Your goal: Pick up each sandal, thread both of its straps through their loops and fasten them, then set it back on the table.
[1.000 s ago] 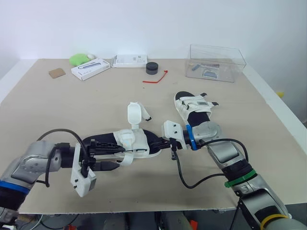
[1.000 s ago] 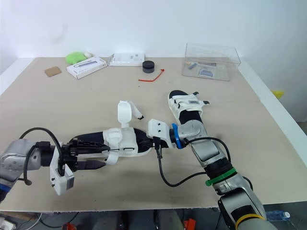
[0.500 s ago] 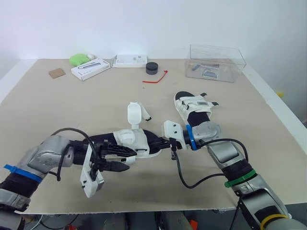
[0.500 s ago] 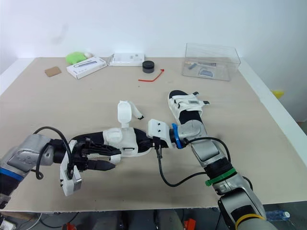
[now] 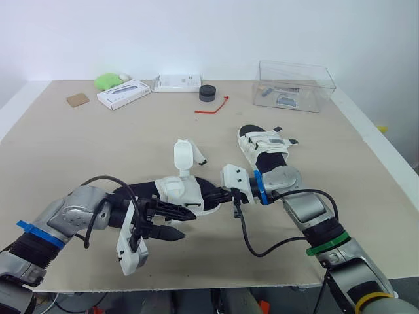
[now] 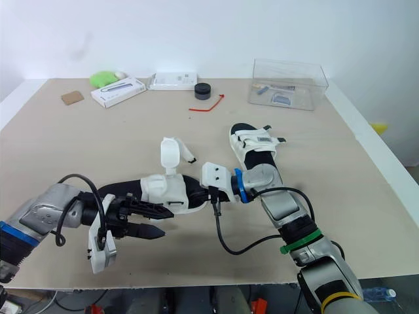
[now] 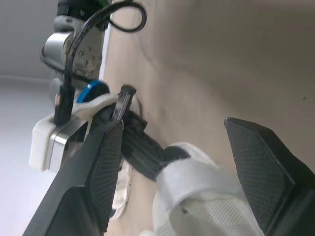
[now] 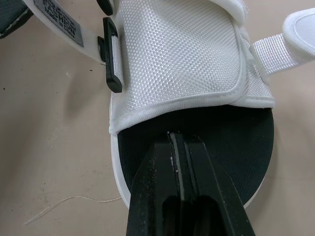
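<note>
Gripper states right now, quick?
Left gripper: open and empty beside the near sandal.
Right gripper: shut, tips over that sandal's black footbed.

Silver-grey metal arms carry looping black cables and white wrist blocks, the left arm banded blue, the right arm ringed blue, green and yellow.
</note>
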Robot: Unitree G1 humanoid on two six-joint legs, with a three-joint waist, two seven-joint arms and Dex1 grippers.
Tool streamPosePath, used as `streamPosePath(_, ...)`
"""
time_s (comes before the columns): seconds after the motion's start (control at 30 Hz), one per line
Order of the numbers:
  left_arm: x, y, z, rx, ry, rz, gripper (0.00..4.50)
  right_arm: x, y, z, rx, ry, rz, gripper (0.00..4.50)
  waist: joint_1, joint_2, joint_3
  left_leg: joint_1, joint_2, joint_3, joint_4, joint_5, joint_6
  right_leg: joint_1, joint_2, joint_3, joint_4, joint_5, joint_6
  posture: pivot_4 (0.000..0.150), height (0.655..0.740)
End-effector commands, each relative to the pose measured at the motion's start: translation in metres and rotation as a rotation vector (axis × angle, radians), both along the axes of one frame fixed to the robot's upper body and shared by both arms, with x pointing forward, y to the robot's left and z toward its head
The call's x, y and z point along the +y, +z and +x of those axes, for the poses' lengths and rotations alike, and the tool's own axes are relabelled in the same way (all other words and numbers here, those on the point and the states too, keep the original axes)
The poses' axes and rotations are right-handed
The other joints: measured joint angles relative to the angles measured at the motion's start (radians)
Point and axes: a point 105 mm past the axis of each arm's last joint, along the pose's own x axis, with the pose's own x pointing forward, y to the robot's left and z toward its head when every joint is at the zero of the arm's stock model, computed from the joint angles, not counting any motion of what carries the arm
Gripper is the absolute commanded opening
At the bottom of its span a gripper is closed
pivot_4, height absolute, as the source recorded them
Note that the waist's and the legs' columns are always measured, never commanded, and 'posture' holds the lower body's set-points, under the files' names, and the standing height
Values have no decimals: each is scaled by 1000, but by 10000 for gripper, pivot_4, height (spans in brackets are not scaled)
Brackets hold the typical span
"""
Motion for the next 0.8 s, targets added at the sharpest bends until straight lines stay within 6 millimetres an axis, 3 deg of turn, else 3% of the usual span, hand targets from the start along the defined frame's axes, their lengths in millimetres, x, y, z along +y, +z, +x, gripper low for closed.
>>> streamPosePath(0.03, 0, 7, -2, -22, -10, -11, 31593, 0, 4, 0, -19, -2, 5, 0, 0, 0, 0, 0, 0, 0, 0, 0, 0, 0, 0, 0, 0, 0, 0, 1500, 7400)
streamPosePath(0.1, 6, 15, 9, -34, 51, -43, 26766, 0, 4, -1, -17, 1, 4, 0, 0, 0, 0, 0, 0, 0, 0, 0, 0, 0, 0, 0, 0, 0, 0, 1500, 7400)
streamPosePath(0.2, 22, 22, 18, -59, 99, -42, 26766, -1, 3, -2, -18, 5, 0, 0, 0, 0, 0, 0, 0, 0, 0, 0, 0, 0, 0, 0, 0, 0, 0, 1500, 7400)
streamPosePath(0.47, 49, 11, 20, -60, 175, 5, 26766, -1, 2, -4, -15, 8, 0, 0, 0, 0, 0, 0, 0, 1, 0, 0, 0, 0, -2, 0, 0, 0, 0, 1500, 7400)
streamPosePath(0.8, 45, 11, 22, -172, 138, -5, 26766, 1, 2, -5, -16, 17, 2, 0, 1, 0, 0, 0, 0, 1, 0, 0, 0, 0, -2, 0, 0, 0, 0, 1500, 7400)
